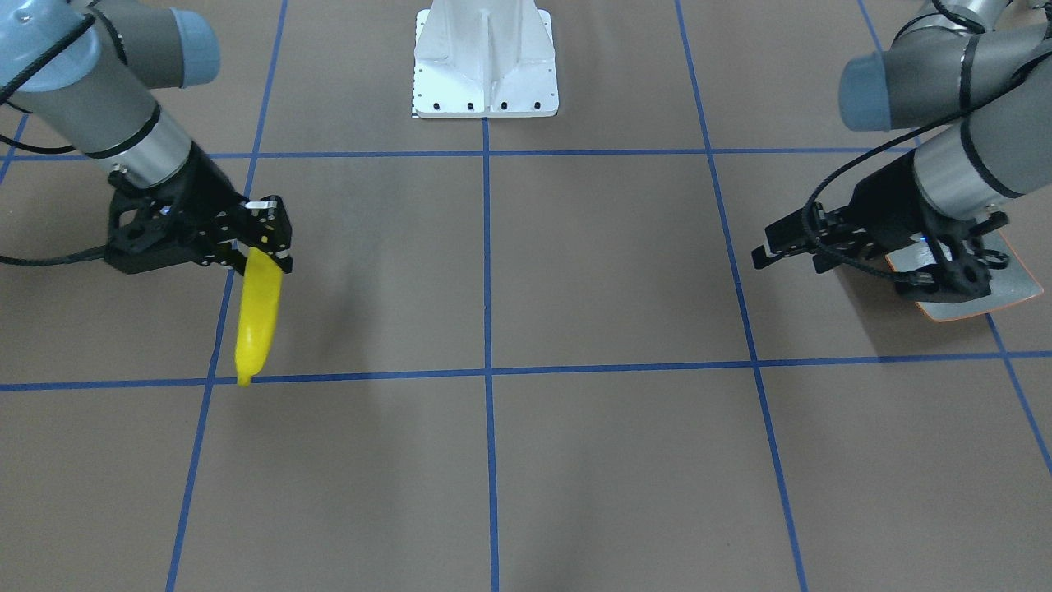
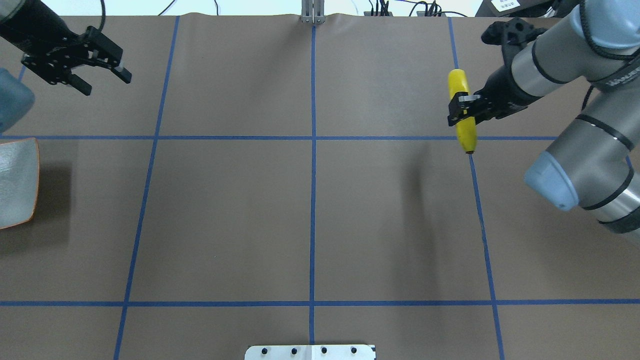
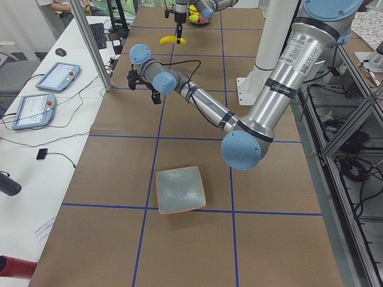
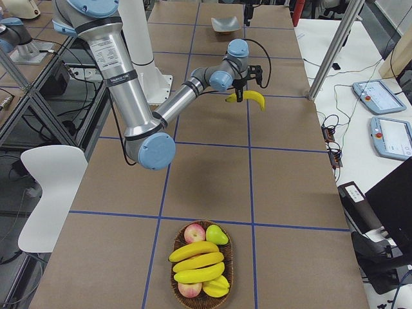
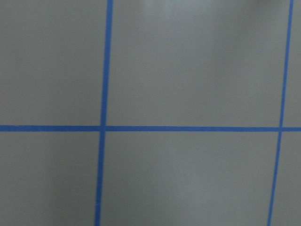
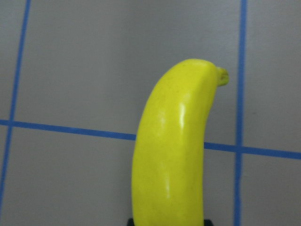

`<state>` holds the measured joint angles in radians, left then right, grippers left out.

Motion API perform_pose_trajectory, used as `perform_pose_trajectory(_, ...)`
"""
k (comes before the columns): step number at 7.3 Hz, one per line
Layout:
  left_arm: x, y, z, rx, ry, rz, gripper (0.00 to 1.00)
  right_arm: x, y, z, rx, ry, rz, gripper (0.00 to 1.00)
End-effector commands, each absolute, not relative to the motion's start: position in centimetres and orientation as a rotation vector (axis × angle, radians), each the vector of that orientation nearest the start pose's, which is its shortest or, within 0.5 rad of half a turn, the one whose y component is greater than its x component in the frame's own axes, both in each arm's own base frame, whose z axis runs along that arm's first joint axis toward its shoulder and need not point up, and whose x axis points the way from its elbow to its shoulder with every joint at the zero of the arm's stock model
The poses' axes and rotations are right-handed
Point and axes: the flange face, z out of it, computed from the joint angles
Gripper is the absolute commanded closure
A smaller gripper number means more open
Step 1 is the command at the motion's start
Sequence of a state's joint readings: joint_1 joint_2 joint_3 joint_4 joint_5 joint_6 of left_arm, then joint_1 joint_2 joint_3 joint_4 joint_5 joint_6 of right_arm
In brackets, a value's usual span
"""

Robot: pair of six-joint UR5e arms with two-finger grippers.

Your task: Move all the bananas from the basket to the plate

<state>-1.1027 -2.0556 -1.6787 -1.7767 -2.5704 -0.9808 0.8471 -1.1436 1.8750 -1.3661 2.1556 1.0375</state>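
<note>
Plate (image 2: 17,185) lies at 9 o'clock in the overhead view, and the left gripper (image 2: 105,83) hangs at about 10 o'clock with its jaws spread apart and nothing between them. Towards 2 o'clock the right gripper (image 2: 462,111) is clamped on one banana (image 2: 459,85), lifted above the table (image 2: 310,225). Other bananas (image 4: 196,261) lie in the basket (image 4: 230,257) at 6 o'clock of the right side view, well apart from the plate.

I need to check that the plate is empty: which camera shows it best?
Exterior left: the plate lies whole, unobstructed and bare. Overhead cuts it off at the frame's edge; front-facing hides much of it behind the left tool; exterior right shows it small and far; the wrist views miss it.
</note>
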Motion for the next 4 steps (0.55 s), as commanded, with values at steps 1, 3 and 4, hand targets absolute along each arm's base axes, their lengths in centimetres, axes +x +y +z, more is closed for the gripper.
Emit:
perform_pose_trajectory(1, 27.8, -58.1, 27.5, -0.046, 1.311, -0.073, 0.01, -37.1, -46.8, 22.4, 0.167, -1.178, 0.079, 1.00)
perform_pose_trajectory(3, 31.5, -57.7, 26.4, 0.092, 1.356, -0.006, 0.01, -38.0, -45.4, 21.1, 0.165, -1.208, 0.078, 1.00)
perform_pose_trajectory(4, 33.1, -57.3, 25.2, 0.092, 1.369, -0.054, 0.01, -38.4, -44.7, 20.5, 0.167, -1.220, 0.067, 1.00)
